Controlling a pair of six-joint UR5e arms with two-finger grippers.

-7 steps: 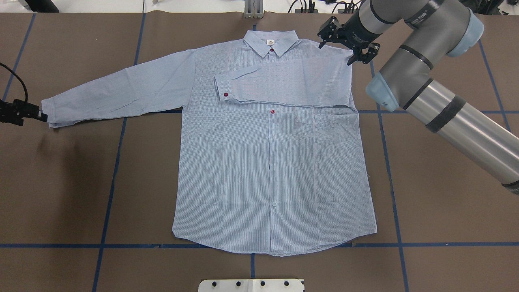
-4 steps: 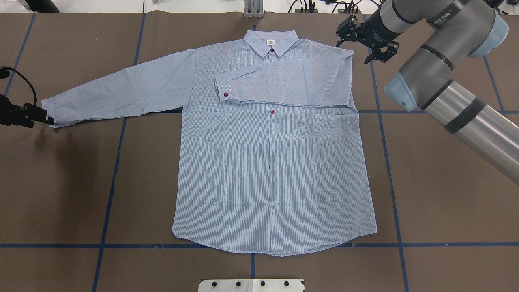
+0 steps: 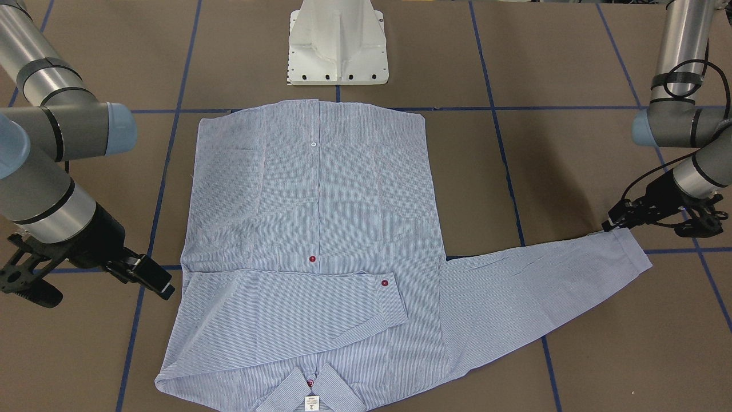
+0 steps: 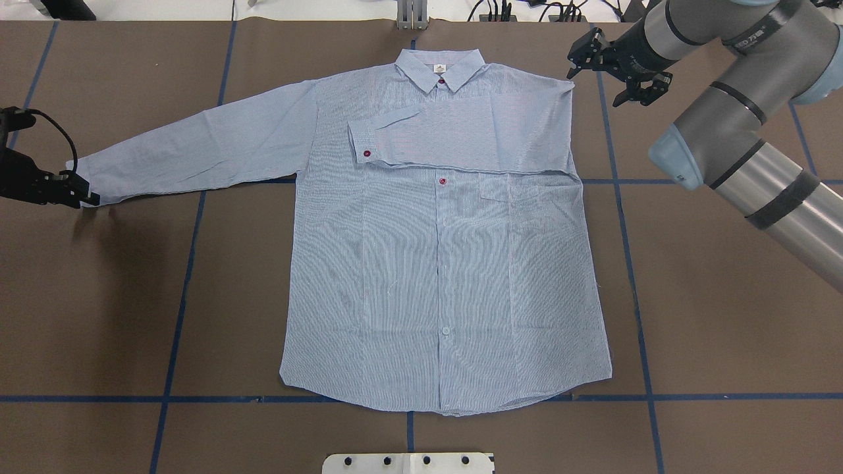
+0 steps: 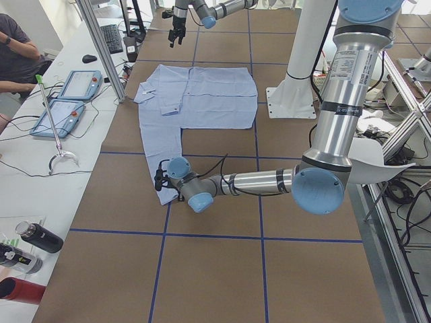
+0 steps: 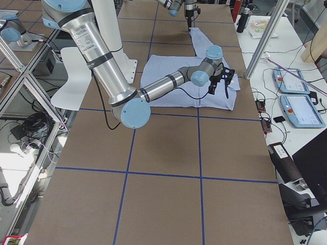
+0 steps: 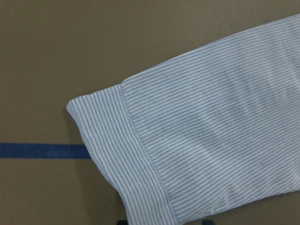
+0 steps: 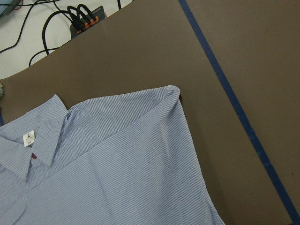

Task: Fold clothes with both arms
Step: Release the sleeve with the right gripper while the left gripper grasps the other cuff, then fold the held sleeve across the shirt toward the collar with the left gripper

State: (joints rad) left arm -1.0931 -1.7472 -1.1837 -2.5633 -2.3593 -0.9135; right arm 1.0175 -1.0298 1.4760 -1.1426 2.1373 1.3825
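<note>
A matte brown table (image 4: pixel 724 316) crossed by blue tape lines (image 4: pixel 178 309) carries a light blue-and-white striped button-up shirt (image 4: pixel 441 263) spread flat at centre, and a white pedestal base (image 3: pixel 337 40) at the near edge.

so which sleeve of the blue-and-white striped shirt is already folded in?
The sleeve on the robot's right, lying across the chest below the collar. The other sleeve lies stretched out flat, with the black left gripper at its cuff.

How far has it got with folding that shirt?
Early days. Done: the folded sleeve lies across the chest of the shirt; the right gripper hangs open beside that shoulder. In hand: the left gripper is at the outstretched sleeve's cuff, grip unclear. Left: folding that sleeve, then the body.
</note>
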